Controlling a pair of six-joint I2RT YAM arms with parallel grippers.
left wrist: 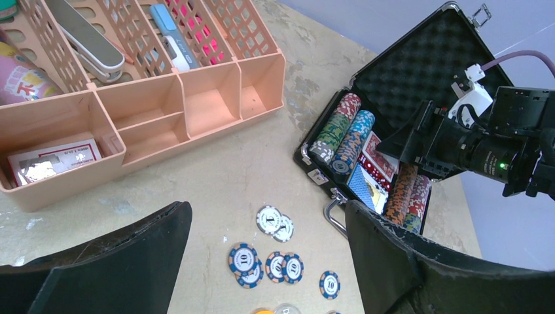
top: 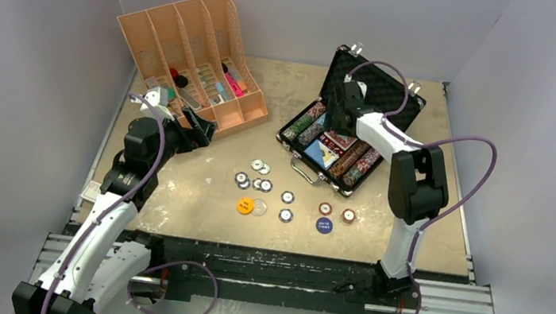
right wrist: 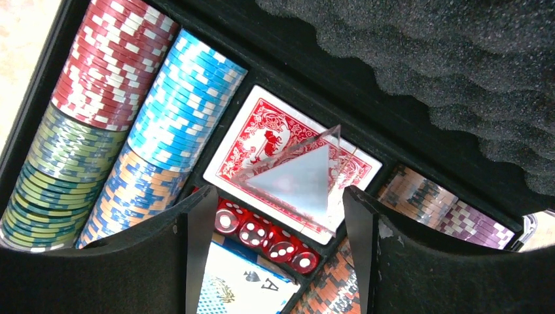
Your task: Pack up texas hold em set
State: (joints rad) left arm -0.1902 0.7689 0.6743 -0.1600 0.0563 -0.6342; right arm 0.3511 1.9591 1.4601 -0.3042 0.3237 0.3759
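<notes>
The black briefcase [top: 395, 87] lies open at the back right, foam lid up. Its tray holds rows of striped chips [right wrist: 157, 111], a red card deck [right wrist: 262, 131], red dice [right wrist: 268, 239] and a blue deck [right wrist: 242, 281] showing an ace of spades. My right gripper [right wrist: 271, 222] hangs open just above the dice and decks, gripping nothing. Loose chips [top: 263, 183] lie on the table before the case, with a yellow button [top: 245, 206] and a blue button [top: 323, 225]. My left gripper [left wrist: 268, 242] is open, above and to the left of the loose chips [left wrist: 243, 258].
An orange slotted organiser [top: 192, 50] stands at the back left, close to my left gripper [top: 200, 130]. It holds pens and markers, and a wrapped card pack [left wrist: 55, 160] lies in one front compartment. The case's silver handle [top: 303, 170] points toward the loose chips.
</notes>
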